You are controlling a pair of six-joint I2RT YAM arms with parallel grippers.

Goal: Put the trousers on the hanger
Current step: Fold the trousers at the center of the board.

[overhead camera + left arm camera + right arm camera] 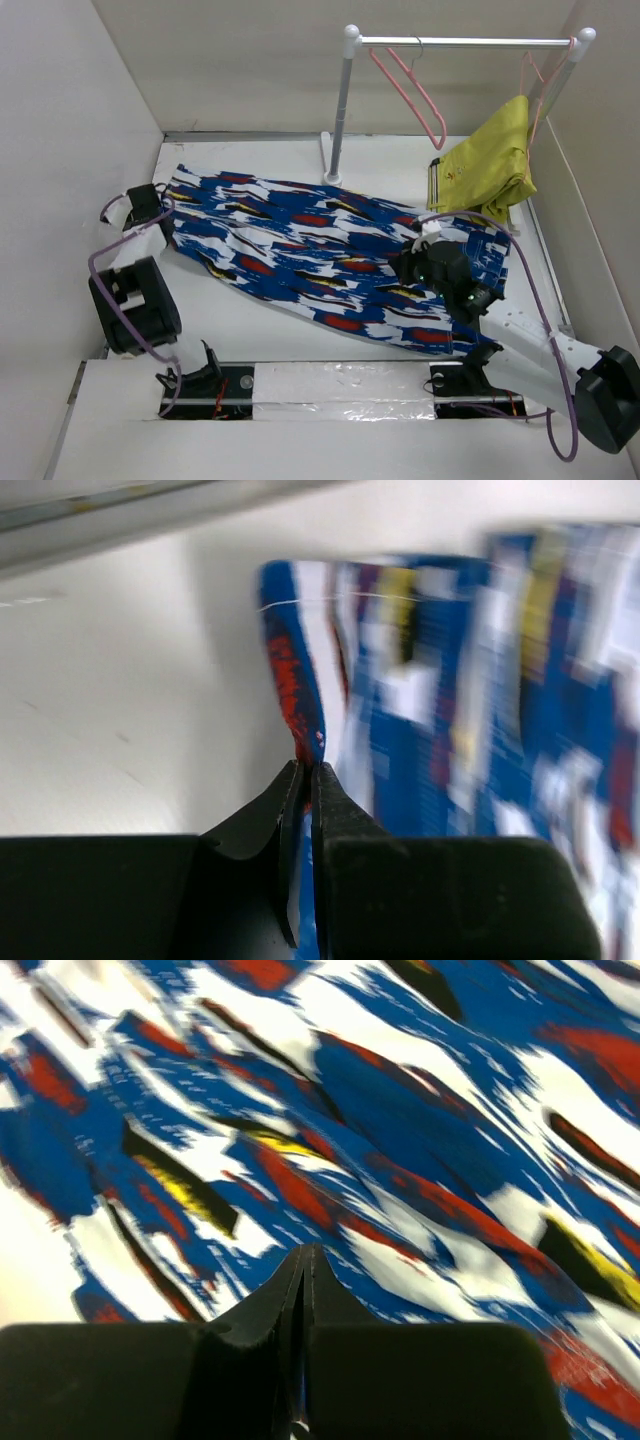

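Observation:
The trousers [310, 250], bright blue with white, red, yellow and black splashes, lie spread flat across the table from far left to near right. My left gripper [166, 220] is at their far-left end; in the left wrist view it [308, 768] is shut on the fabric's edge [300, 695]. My right gripper [410, 265] is above the right part of the trousers [400, 1140]. In the right wrist view it [305, 1252] is shut, with nothing between the jaws. The pink hanger [415, 95] hangs bare on the rail at the back.
A white-posted metal rail [460, 42] stands at the back right. A yellow-green garment [490, 165] hangs from a second pink hanger at its right end. White walls enclose the table on the left, back and right.

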